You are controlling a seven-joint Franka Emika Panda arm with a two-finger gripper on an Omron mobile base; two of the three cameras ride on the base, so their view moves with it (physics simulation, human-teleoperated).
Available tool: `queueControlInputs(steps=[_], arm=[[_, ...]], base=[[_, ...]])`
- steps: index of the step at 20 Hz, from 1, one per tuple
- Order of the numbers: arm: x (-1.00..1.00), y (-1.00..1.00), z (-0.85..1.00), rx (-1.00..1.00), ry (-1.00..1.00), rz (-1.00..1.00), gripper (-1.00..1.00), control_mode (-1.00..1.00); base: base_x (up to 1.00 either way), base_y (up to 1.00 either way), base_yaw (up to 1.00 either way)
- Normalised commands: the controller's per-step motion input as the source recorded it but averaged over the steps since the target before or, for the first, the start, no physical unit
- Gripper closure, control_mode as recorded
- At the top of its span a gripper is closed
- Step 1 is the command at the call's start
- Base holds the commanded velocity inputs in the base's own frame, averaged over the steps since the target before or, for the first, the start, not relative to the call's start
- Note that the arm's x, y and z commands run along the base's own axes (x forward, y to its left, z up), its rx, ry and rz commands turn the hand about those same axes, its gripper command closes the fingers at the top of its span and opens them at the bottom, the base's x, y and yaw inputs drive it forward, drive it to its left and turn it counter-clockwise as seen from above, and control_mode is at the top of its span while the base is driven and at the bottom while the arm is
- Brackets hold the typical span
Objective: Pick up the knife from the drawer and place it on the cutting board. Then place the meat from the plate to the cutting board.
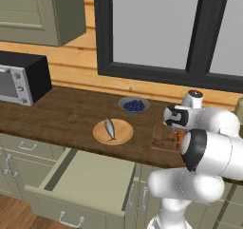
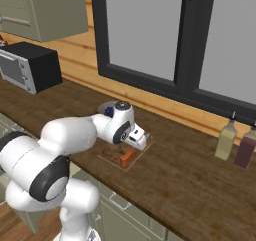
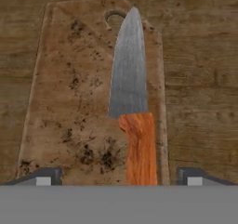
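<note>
Setting: home kitchen, shown by a dark wood counter (image 1: 71, 119) over olive-green cabinets with an open drawer (image 1: 90, 183), a black microwave (image 1: 21, 78), a bowl of blueberries (image 1: 134, 104), two bottles (image 2: 235, 144), wood-panelled wall and a large window (image 1: 166, 28).

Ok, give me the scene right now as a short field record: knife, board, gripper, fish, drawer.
knife: lying flat on the cutting board, blade pointing away from the hand
gripper: open, fingertips apart either side of the orange handle, not clamping it
meat: fish on the plate, not yet moved
drawer: pulled open
nearby: bowl of blueberries behind the plate
</note>
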Motion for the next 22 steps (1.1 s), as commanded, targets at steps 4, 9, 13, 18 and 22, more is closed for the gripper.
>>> queueControlInputs(steps=[4,9,13,18,22], arm=[[-0.14,0.62,0.64,0.08,0.01,0.01,-1.00,-1.00],[-0.02,0.99,0.29,0.19,0.08,0.21,-1.00,-1.00],[0.13,1.00,0.27,0.01,0.08,0.18,-1.00,-1.00],[0.47,1.00,0.31,0.02,0.22,0.21,-1.00,-1.00],[0.40,0.98,-0.01,-0.05,0.05,0.10,-1.00,-1.00]], base=[[0.00,0.00,0.00],[0.00,0.00,0.00],[0.00,0.00,0.00],[0.00,0.00,0.00],[0.00,0.00,0.00]])
